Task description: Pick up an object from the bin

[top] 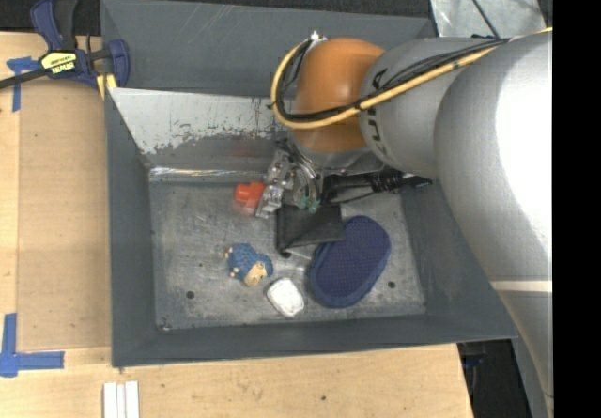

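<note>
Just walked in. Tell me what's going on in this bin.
The robot arm reaches into the grey bin from the right. Its gripper is low near the back, right beside a small orange block and a flat black piece. Whether it holds anything cannot be told. A dark blue oval pad, a blue-and-tan toy and a white lump lie loose in front.

Gripper (280, 189) hanging just right of small block (249, 195) nr bin's (130, 266) back; toy figure (249, 263) lying in front, oval pad (350, 263) lying to its right.
</note>
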You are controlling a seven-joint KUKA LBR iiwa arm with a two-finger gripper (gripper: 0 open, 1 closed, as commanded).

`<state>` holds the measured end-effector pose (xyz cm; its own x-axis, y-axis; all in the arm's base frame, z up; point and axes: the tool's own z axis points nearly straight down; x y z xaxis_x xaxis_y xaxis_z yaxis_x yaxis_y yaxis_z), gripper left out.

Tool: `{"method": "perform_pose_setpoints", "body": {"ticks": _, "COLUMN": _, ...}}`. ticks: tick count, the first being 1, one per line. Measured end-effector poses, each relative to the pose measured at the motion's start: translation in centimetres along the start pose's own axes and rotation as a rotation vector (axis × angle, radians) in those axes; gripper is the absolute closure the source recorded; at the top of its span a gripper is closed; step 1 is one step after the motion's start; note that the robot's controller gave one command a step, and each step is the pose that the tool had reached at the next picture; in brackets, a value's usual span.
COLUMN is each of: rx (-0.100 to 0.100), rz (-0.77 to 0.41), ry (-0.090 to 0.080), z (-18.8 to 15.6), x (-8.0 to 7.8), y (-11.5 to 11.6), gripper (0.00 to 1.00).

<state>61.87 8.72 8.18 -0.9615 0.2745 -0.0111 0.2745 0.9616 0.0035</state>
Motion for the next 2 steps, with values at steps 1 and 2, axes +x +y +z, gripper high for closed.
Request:
{"method": "perform_pose_setpoints", "body": {"ticks": 1, "rx": -0.001, "rz": 0.001, "ry": 0.001, "z": -7.61, "x": -0.37, "y": 0.03, "gripper": 1.0}}
{"method": "perform_pose_setpoints", "body": {"ticks": 2, "rx": 0.001, "rz": 0.0, "ry": 0.006, "z": -8.19, "x": -0.52, "y": 0.06, "gripper": 1.0}}
